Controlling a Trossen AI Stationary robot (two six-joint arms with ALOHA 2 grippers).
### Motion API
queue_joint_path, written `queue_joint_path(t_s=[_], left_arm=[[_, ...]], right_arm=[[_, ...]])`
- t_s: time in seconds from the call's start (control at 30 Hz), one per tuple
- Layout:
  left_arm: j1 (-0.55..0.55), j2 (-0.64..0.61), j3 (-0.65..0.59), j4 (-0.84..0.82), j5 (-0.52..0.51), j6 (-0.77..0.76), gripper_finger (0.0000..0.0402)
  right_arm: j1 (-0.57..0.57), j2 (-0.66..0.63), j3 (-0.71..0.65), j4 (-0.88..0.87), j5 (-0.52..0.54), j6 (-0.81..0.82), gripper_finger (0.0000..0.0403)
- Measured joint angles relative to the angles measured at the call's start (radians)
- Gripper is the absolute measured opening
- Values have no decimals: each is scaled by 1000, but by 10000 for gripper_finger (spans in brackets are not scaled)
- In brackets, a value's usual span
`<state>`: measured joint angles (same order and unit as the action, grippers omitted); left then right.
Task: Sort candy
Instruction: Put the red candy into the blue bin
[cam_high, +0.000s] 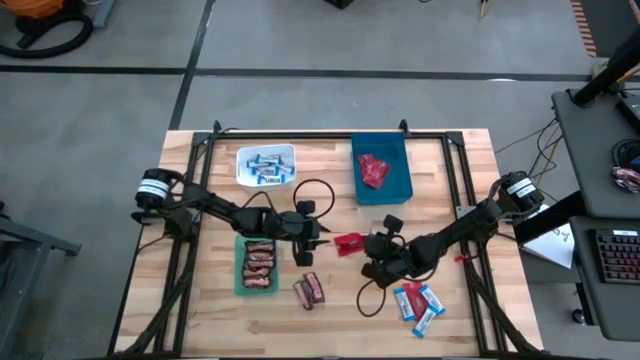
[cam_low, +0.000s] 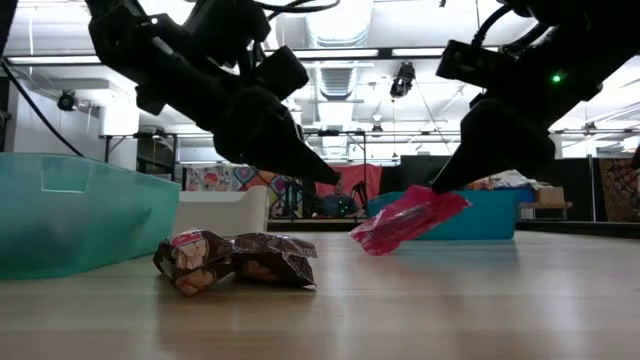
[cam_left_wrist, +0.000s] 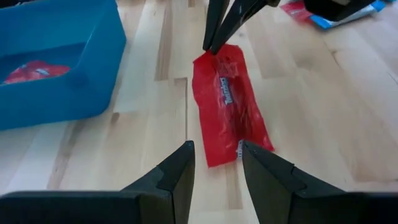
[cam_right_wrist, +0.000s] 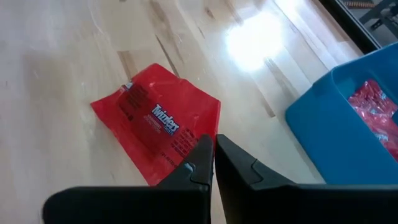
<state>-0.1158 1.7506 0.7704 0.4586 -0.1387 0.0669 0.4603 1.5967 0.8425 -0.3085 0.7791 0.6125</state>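
Because the tabletop (cam_high: 470, 160) is pale butcher-block wood, planks glued edge to edge and bounded by a dark metal frame, every wrapper stands out on it. Grey concrete floor lies around it; across the room at table height I see ceiling lights, ducts and cluttered shelving.

I take the red packet (cam_high: 349, 243) as my landmark. It is flat, glossy, crinkly plastic with white lettering, and it lies near the tabletop's middle. My right tool (cam_right_wrist: 214, 163) pinches one end of it with fingers closed tight, and that end is lifted so the packet slants off the wood. My left tool (cam_left_wrist: 216, 168) faces the packet's other end, its dark tapered fingers partly spread and gripping nothing.

Beyond the packet, toward the far edge, a smooth blue plastic bin (cam_high: 382, 170) holds more red packets. Farther left of that sits a white bin (cam_high: 266, 165) with blue-and-white bars. On the left arm's side of the packet, a translucent green bin (cam_high: 240, 285) holds brown bars, and two loose brown bars (cam_high: 309, 290) with puffy foil wrappers lie just beside it. On the right arm's side, toward the near edge, a few blue-and-white bars (cam_high: 418, 302) lie scattered on the wood.
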Motion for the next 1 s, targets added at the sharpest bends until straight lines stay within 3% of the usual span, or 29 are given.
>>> queue_joint_path(t_s=[0.3, 0.57, 0.8, 0.9, 1.0], left_arm=[[25, 84, 2, 134, 107, -56, 124], [48, 181, 9, 259, 130, -106, 179], [48, 297, 106, 256, 188, -103, 215], [48, 341, 149, 244, 212, -76, 214], [42, 348, 162, 249, 199, -32, 187]], right_arm=[[0, -1, 1, 49, 8, -69, 8], [0, -2, 1, 60, 8, -90, 8], [0, -2, 1, 60, 8, -102, 8], [0, -2, 1, 60, 7, -101, 8], [0, -2, 1, 62, 2, -100, 8]])
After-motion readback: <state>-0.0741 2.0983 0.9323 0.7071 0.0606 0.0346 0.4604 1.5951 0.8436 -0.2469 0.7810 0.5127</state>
